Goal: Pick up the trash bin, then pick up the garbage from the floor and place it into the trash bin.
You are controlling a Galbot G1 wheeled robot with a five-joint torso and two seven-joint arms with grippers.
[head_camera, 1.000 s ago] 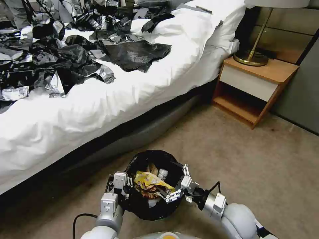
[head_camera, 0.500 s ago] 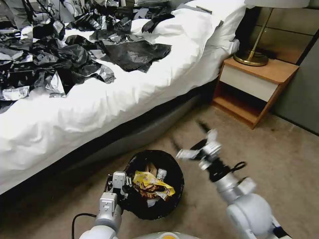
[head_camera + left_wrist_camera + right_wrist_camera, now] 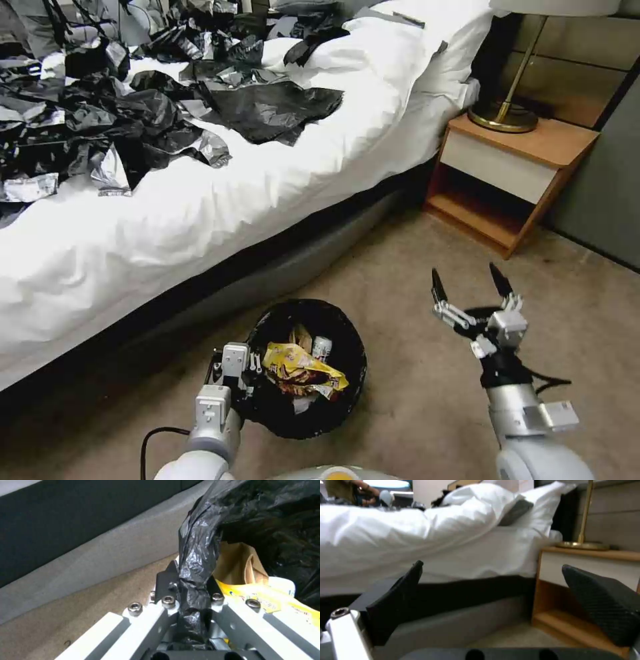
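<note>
My right end effector (image 3: 468, 283) has withdrawn from the small round black-bag-lined trash bin (image 3: 308, 368), fingers spread, empty. The yellow crumpled snack wrapper (image 3: 300, 367) lies inside: deposit complete. My left end effector (image 3: 235, 373) stays clenched on the rim.

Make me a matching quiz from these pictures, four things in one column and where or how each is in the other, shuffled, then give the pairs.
Things:
1. left gripper
2. right gripper
3. yellow wrapper
4. lamp

States:
A. stands on the nightstand
B. open, above bare carpet
C. shut on the trash bin rim
D. lies inside the bin

Pairs: 1-C, 2-B, 3-D, 4-A
</note>
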